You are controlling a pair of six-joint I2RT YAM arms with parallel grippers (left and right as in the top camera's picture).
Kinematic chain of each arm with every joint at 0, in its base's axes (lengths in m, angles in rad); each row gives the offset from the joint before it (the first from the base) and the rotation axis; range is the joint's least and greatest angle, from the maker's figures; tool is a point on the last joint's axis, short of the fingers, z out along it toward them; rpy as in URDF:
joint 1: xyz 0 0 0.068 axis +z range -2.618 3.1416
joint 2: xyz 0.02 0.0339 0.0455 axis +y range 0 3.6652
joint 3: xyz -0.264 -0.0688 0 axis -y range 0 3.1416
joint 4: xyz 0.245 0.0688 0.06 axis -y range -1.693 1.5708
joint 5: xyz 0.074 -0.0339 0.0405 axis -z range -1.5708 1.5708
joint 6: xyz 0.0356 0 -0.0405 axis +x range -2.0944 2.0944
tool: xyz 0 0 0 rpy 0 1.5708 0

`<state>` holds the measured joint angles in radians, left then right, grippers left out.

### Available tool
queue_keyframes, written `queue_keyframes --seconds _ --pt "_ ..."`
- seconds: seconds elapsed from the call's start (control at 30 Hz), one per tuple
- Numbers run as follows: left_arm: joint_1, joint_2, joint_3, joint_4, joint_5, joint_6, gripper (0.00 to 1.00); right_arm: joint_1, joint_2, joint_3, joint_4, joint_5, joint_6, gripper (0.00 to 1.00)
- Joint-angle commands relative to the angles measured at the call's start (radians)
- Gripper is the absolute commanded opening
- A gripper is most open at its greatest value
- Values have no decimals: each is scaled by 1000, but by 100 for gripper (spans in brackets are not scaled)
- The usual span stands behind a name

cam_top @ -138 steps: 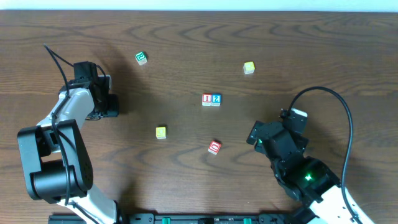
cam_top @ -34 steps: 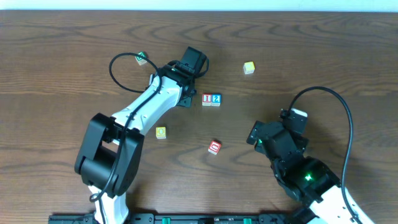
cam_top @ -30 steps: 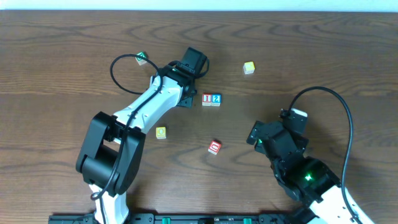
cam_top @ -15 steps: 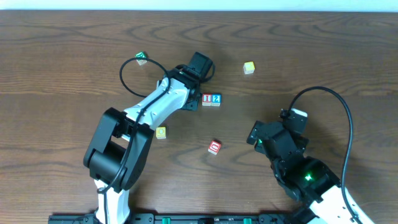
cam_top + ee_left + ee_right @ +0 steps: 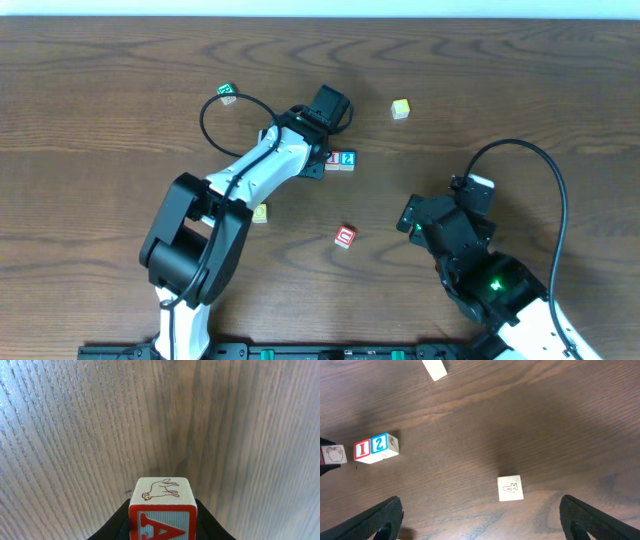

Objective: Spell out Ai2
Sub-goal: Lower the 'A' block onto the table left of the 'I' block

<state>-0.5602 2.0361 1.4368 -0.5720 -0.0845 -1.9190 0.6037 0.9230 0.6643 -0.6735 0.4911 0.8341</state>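
Note:
My left gripper [image 5: 318, 160] is shut on the red-framed "A" cube [image 5: 162, 492]; black fingers [image 5: 117, 522] press both its sides. It holds the cube just left of the red-framed "I" cube [image 5: 333, 159], which stands against the blue-framed "2" cube [image 5: 347, 159]. In the overhead view the gripper hides the "A" cube. The right wrist view shows the "I" [image 5: 362, 450] and "2" [image 5: 380, 444] side by side, with the held cube [image 5: 332, 455] close to the left of the "I". My right gripper [image 5: 412, 218] is open and empty at the lower right.
A green-framed cube [image 5: 227, 92] lies back left, a yellow cube [image 5: 401, 108] back right, another yellow cube [image 5: 259, 212] front left, and a red cube [image 5: 345, 237] in front of the pair. A pale cube marked "4" [image 5: 510, 488] lies before my right gripper.
My left arm has swung from the far left across the table and moved right to the "I" cube, carrying the "A" cube. The right arm and other cubes have not moved.

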Motion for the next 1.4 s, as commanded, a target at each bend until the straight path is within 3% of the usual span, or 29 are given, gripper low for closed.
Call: queue_keyframes --seconds 0.0,0.37,0.83,1.37 --pt "-3 21 25 -11 -22 -18 6 8 1 -5 0 24 18 99" --pt "-3 21 25 -19 -9 -19 16 8 1 -5 0 24 18 99" --pt "-3 53 25 19 41 -10 6 8 1 -5 0 24 18 99" --pt "-4 53 25 20 54 -3 7 8 1 -5 0 24 18 99"
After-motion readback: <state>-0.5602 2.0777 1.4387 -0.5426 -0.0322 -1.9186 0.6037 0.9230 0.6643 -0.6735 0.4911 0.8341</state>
